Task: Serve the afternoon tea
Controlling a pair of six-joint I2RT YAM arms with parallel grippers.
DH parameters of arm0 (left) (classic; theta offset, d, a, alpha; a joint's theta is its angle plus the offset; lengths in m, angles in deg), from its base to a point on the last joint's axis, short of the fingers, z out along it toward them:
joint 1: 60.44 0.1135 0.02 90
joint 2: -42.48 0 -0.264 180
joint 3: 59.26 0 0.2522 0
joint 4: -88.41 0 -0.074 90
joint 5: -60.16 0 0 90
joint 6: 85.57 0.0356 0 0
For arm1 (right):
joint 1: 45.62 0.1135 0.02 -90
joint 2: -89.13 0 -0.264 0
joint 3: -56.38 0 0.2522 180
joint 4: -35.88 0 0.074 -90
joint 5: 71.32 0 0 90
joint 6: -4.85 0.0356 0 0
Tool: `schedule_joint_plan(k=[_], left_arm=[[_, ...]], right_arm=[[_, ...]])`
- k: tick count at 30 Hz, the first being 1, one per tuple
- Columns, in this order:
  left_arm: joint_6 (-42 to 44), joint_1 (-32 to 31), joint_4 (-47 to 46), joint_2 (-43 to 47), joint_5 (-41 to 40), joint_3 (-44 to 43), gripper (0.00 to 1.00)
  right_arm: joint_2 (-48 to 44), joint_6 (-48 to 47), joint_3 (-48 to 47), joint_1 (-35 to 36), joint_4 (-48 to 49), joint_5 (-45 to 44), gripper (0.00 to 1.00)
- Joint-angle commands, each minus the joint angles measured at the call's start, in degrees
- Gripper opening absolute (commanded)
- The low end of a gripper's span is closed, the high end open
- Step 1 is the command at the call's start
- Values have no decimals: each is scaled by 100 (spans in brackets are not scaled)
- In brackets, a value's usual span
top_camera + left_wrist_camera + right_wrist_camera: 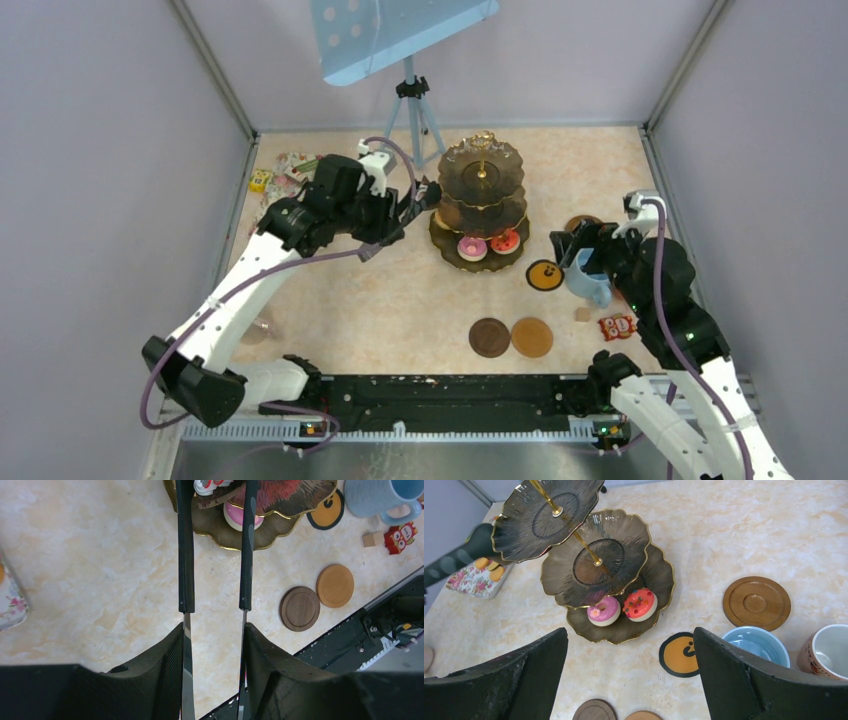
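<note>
1. The left gripper (pixel 214 630) pinches the tongs (pixel 186 555), their tips reaching the stand (pixel 589 562), probably so that cakes can be moved without squashing.
2. The stand sits mid-table (pixel 400 290), with a pink cake (pixel 604 611) and a red cake (pixel 640 605) on its bottom tier.
3. The right gripper (pixel 629 630) is spread wide high above the blue mug (pixel 756 644), seemingly ready to set it on a coaster (pixel 756 602).

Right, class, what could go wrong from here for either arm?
1. The left gripper holds the black tongs right by the stand and its pink cake; a swing could knock either.
2. The open right gripper hovers well above the light blue mug and could bump it.
</note>
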Motion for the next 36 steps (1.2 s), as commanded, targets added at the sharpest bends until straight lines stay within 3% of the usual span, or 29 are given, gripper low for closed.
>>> schedule_joint_plan(k=[1,22,36], left_arm=[[-11,-279,-506,-332,136,-324,34],[149,-694,-1236,-1644,-210,-831,37],[331,-724,-1155,-1947,-266,-1038,55]], right_arm=[[-133,53,-215,72,60,-117,93],[-229,79,-220,69,-39,-211,93],[-211,83,-237,65,-59,-232,93]])
